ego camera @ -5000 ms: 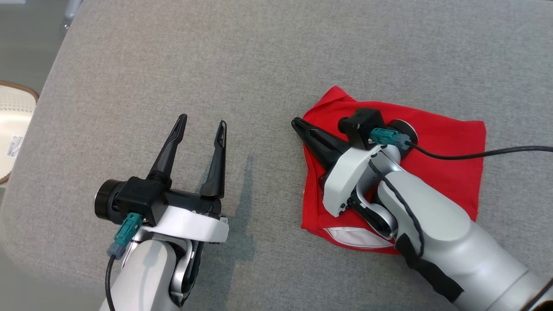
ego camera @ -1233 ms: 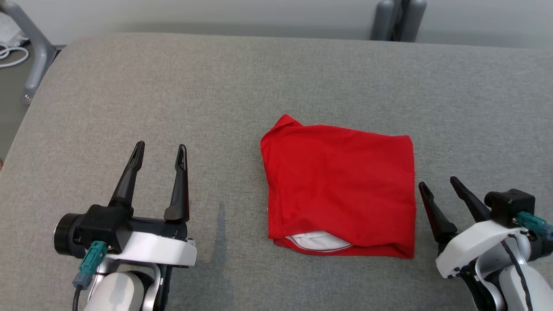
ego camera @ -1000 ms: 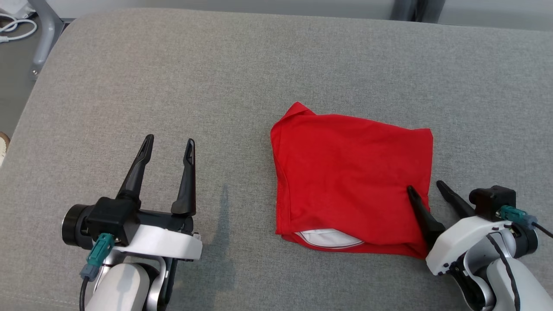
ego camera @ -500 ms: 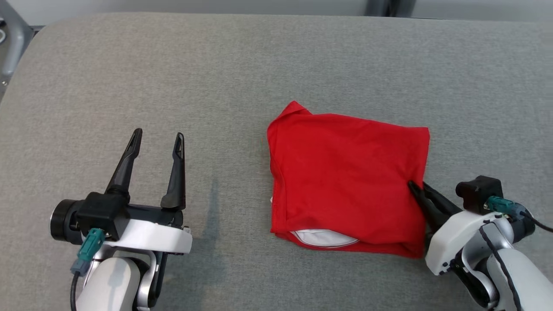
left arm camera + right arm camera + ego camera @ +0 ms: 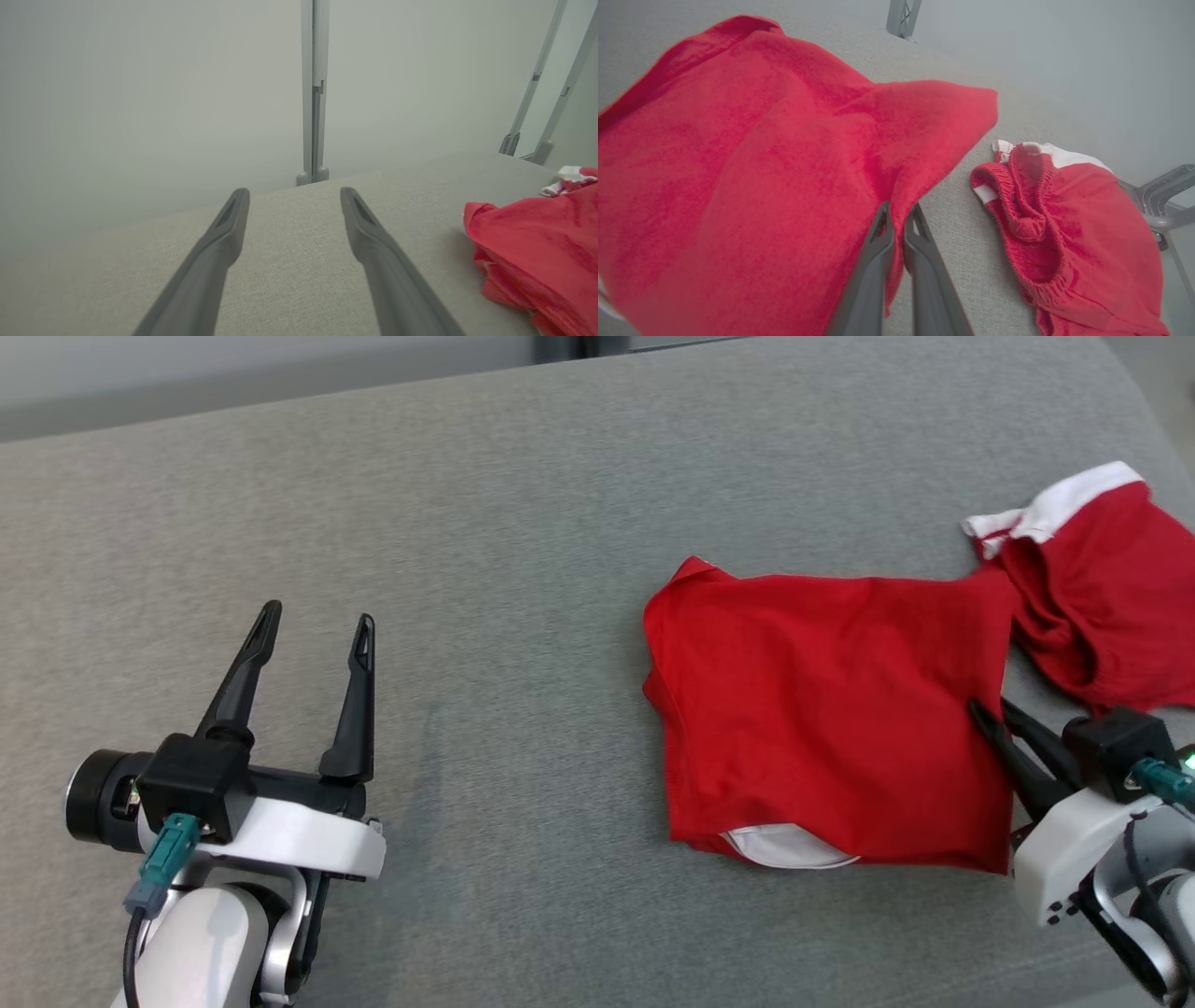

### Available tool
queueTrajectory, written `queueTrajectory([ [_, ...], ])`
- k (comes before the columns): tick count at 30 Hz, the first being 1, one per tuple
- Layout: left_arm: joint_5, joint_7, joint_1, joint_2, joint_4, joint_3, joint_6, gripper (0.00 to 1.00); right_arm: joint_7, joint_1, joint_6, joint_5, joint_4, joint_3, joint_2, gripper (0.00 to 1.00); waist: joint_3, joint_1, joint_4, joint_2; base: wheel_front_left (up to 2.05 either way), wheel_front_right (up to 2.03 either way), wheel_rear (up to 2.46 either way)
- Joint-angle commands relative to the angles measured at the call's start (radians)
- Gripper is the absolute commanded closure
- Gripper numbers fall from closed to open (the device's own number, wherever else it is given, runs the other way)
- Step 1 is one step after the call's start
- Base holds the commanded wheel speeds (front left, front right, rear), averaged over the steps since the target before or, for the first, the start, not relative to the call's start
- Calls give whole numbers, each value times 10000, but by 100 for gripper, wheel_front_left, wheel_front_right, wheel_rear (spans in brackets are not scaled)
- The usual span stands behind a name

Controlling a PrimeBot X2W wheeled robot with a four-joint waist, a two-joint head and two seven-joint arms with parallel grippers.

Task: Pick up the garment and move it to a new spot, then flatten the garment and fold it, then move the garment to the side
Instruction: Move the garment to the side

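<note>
Just closed right gripper point(image 5: 990, 709) on right edge of folded garment point(image 5: 831, 728), lying right of centre in head view (spread wide a second ago). Left gripper point(image 5: 313, 633) at lower left: wide open, empty. Looks folded already, so probably ready to drag aside, toward shorts point(image 5: 1092, 607) at upper right.

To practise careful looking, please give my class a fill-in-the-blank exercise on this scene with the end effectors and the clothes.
1. The right end effector is ____ on the edge of the folded garment.
2. The left end effector is ____ and holds nothing.
3. The shorts beside the garment have a ____ trim.
4. Both clothes lie on a ____ surface.

Missing words: shut; open; white; grey
</note>
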Motion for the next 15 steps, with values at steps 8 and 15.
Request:
queueTrajectory([
  [8, 408, 593, -691, 396, -330, -346, -208, 0, -55, -1810, -6, -166, -173, -73, -807, 100, 756, 0, -1980, -1, 0, 0, 0],
  [15, 630, 881, -1320, 522, -386, -647, -439, 0, -707, -3520, -6, 175, 1458, -498, -1279, 100, 1332, 0, -1993, -1, 0, 0, 0],
])
